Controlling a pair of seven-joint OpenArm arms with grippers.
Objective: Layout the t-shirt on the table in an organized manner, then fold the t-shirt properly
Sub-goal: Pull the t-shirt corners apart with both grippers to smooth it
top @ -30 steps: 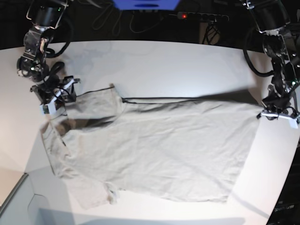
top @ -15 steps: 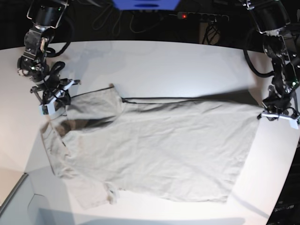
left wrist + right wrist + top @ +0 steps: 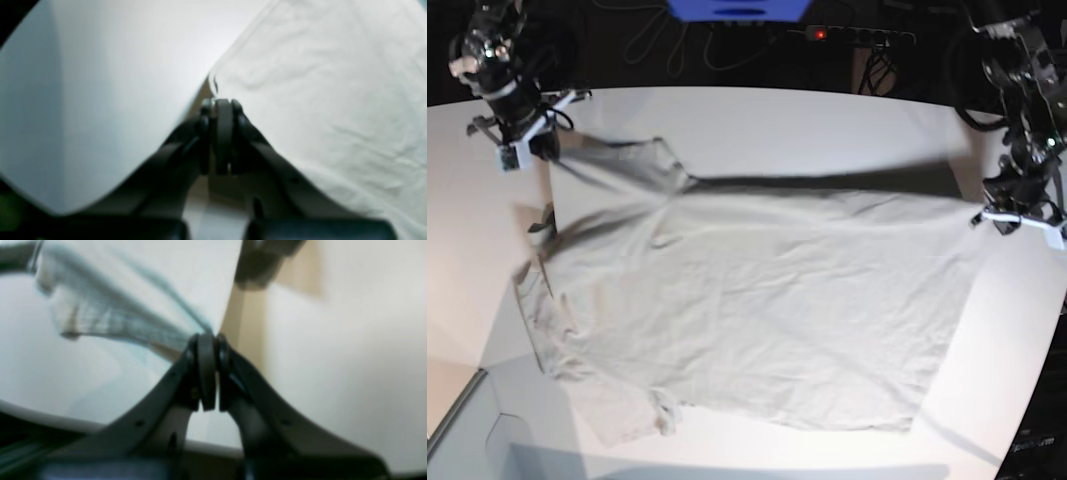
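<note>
base view first: the t-shirt (image 3: 757, 310) lies spread across the middle of the white table (image 3: 807, 130), hem end toward the left gripper (image 3: 1019, 222) on the picture's right, sleeve and collar end toward the right gripper (image 3: 522, 140) on the picture's left. the far sleeve (image 3: 622, 165) is drawn up off the table toward the right gripper and looks blurred. the left gripper sits at the far hem corner (image 3: 972, 215), raised above the table's edge. black cables (image 3: 677, 40) and a power strip (image 3: 857, 35) lie behind the table.

left wrist view: the left gripper (image 3: 223, 103) has its fingers (image 3: 203, 140) pressed together, with a corner of the t-shirt (image 3: 333, 100) pinched at the tips. the cloth fans out to the right; bare table (image 3: 100, 83) is on the left.

right wrist view: the right gripper (image 3: 206, 340) has its fingers (image 3: 185, 373) clamped together, and a stretch of the t-shirt (image 3: 110, 323), streaky and blurred, runs from the tips up to the left. more pale surface fills the right side; whether that is cloth or table i can't tell.
</note>
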